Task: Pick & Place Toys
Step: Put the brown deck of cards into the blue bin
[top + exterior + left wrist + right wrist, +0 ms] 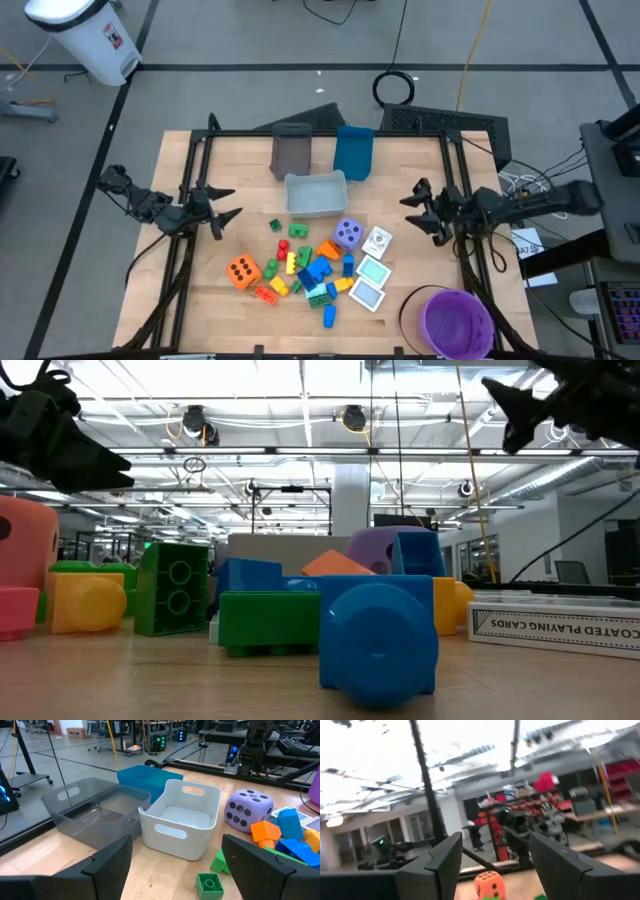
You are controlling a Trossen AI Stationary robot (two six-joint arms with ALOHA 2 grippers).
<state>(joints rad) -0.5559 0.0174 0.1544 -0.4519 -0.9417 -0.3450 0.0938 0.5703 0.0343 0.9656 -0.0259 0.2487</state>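
**Toys heaped in front of the white bin, both arms raised and empty**

A pale wooden table (200, 290) stands on a grey floor crossed by dark lines; the low view looks into a long hall with strip lights overhead. A white waste bin (85, 35) stands on the floor, well beyond the table's far left corner.

Taking the white bin (316, 193) as landmark: a grey bin (291, 150) and a blue bin (353, 152) lie just behind it, side by side. A round purple bowl (457, 322) sits well in front and to its right, at the table's near edge.

The toys cluster in front of the white bin. The purple die (347, 235) is nearest it; the orange die (241, 271) lies farther out, to the left. Between them lies the heap of small bricks (310, 272). Three packs of playing cards form a row whose long axis runs away from the bin.

The left gripper (228, 205) hangs left of the white bin, jaws spread, empty. The right gripper (412, 208) hangs right of it, jaws apart, empty.
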